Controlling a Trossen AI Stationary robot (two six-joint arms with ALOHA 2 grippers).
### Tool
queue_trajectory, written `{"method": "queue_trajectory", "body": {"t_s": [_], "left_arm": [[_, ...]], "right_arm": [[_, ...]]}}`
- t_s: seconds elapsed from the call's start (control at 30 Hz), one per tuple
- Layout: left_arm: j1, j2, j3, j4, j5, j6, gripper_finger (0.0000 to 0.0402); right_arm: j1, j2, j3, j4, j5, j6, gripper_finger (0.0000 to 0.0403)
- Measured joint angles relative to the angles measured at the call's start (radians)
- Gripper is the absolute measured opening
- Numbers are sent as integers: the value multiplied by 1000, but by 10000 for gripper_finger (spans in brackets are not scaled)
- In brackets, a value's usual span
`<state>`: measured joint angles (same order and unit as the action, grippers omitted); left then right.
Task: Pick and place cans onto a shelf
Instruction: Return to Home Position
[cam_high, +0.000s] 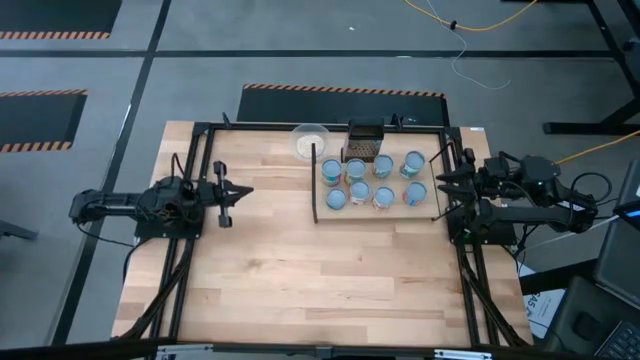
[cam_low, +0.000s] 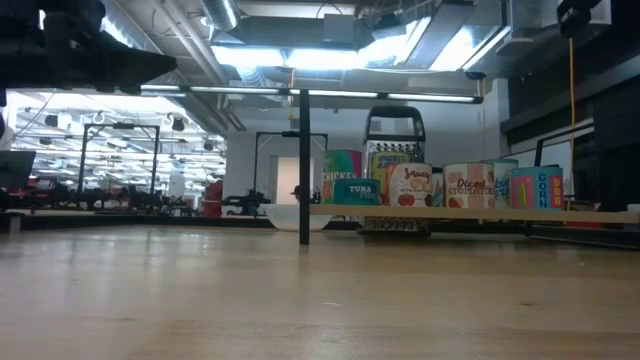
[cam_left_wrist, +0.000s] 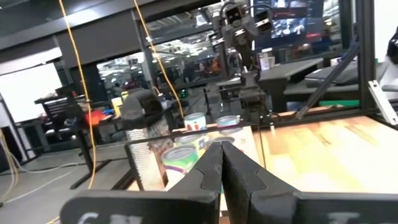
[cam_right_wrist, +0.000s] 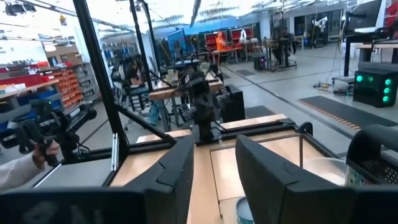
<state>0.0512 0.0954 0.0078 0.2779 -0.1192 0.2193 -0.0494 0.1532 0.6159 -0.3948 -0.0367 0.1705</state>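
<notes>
Cans (cam_high: 361, 191) stand clustered on shelf (cam_high: 400, 212), at far right of surface (cam_high: 300, 280). Left end effector (cam_high: 243, 190) closed, empty, near left edge. Right end effector (cam_high: 440, 172) open, just beside shelf.

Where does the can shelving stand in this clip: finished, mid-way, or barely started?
Done: the cans all stand on the shelf, and I see no can off it. In hand: nothing. The left gripper is shut and empty at the table's left side; the right gripper is open and empty beside the shelf's right end. Left: seemingly only parking the arms.
</notes>
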Motion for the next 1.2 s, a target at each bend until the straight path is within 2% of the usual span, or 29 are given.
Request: {"method": "queue_trajectory", "body": {"t_s": [0.2, 0.5, 0.7, 1.2], "left_arm": [[43, -6, 0, -19, 10, -5, 0], [63, -7, 0, -20, 96, -10, 0], [63, -7, 0, -24, 96, -10, 0], [63, -7, 0, -32, 95, -25, 0]], "right_arm": [[0, 2, -24, 38, -2, -19, 124], [0, 3, -309, 424, -2, -48, 124], [0, 2, -430, 553, -2, -46, 124], [0, 1, -460, 533, -2, -80, 124]]}}
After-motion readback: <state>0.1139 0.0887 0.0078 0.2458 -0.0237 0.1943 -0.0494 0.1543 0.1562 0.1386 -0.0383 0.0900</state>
